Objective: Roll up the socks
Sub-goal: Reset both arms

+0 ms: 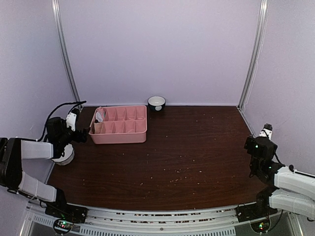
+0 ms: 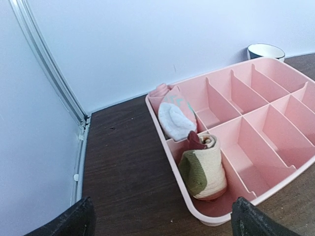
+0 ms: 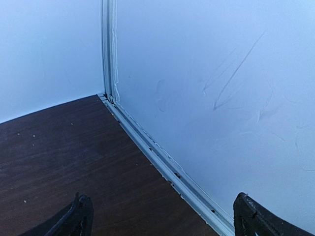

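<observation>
Two rolled socks stand in the left end of the pink divided tray (image 2: 275, 191). The pink sock (image 2: 174, 115), with teal and white patches, is in the far-left compartment. The tan sock (image 2: 204, 167), with an olive patch and maroon edges, is in the near-left compartment. In the top view the pink sock (image 1: 100, 115) shows at the tray's (image 1: 118, 138) left end. My left gripper (image 2: 162, 221) is open and empty, just short of the tray's left corner (image 1: 82, 132). My right gripper (image 3: 162, 216) is open and empty at the far right (image 1: 265, 132), facing the wall corner.
A small dark bowl with a white inside (image 1: 156, 102) stands against the back wall right of the tray, also in the left wrist view (image 2: 266, 50). A white round object (image 1: 64, 156) sits under the left arm. Walls close in on three sides, with metal rails (image 3: 162, 162). Crumbs dot the dark wooden table.
</observation>
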Robot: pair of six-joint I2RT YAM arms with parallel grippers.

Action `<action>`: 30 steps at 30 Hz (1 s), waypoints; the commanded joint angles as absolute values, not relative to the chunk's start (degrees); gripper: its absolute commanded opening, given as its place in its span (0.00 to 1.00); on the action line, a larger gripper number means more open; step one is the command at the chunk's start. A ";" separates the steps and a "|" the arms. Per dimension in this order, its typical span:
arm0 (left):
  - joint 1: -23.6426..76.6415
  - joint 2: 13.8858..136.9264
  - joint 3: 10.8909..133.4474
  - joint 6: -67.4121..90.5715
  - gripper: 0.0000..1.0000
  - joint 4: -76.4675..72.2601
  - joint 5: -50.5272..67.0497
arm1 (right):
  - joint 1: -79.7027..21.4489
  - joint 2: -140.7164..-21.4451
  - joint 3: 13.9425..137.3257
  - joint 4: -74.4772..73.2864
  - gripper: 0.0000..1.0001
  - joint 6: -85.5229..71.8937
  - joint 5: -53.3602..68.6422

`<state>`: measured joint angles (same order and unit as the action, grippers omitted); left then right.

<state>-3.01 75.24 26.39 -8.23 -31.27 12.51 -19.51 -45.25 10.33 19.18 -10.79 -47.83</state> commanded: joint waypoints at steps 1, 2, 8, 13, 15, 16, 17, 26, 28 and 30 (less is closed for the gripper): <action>-3.05 76.66 27.57 -8.32 0.98 -36.19 9.05 | -15.24 -46.98 5.63 37.84 1.00 -6.06 -43.44; -3.07 77.48 28.00 -7.66 0.98 -36.56 9.03 | -13.73 -47.81 5.25 40.16 1.00 -6.00 -41.68; -3.08 79.58 26.38 -6.01 0.98 -42.39 6.77 | -8.58 -55.38 6.57 48.95 1.00 -6.12 -33.52; -2.98 80.98 11.89 -4.83 0.98 -68.58 4.63 | -7.31 -63.74 9.72 55.16 1.00 -5.03 -28.62; -2.99 81.66 14.86 -4.06 0.98 -64.93 3.67 | -6.36 -66.53 11.14 56.01 1.00 -5.30 -25.32; -3.05 81.61 17.43 -3.55 0.98 -60.37 1.62 | -5.64 -69.02 11.42 58.78 1.00 -5.78 -23.47; -3.18 81.11 19.10 -3.14 0.98 -56.47 0.96 | -5.29 -71.57 11.46 61.80 1.00 -5.95 -22.79; -3.41 81.61 18.93 -2.55 0.98 -58.07 0.22 | -4.48 -77.92 13.69 63.35 1.00 -2.46 -13.17; -3.43 81.63 18.90 -2.55 0.98 -58.27 0.23 | -4.48 -76.93 13.88 61.37 1.00 -2.68 -12.91; -3.43 81.57 18.81 -2.55 0.98 -58.20 0.10 | -4.48 -78.00 13.56 64.30 1.00 -2.17 -12.87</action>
